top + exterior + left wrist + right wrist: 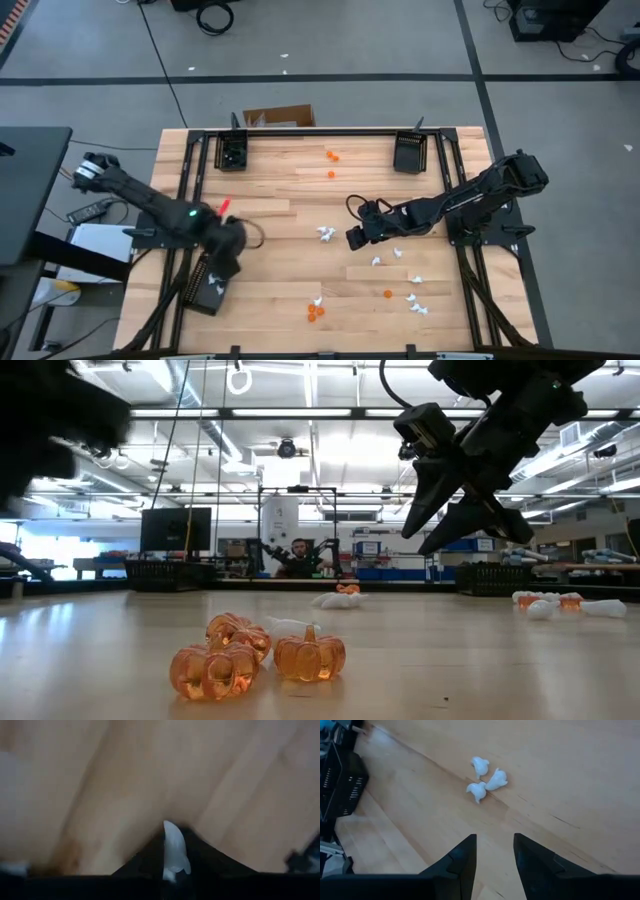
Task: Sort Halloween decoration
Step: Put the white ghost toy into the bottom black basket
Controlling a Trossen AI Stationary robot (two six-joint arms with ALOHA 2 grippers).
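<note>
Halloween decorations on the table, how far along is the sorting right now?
Early, it seems. Done: at least one white trinket is in the left tray; the exact count can't be made out. In hand: the left gripper pinches a white trinket near the left tray. The right gripper hovers open by three white ghosts. Left: orange pumpkins and other white pieces lie scattered.

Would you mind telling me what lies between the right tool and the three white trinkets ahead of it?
Only bare wood. In the right wrist view, the open right tool faces the three white trinkets with nothing but the table between them.
</note>
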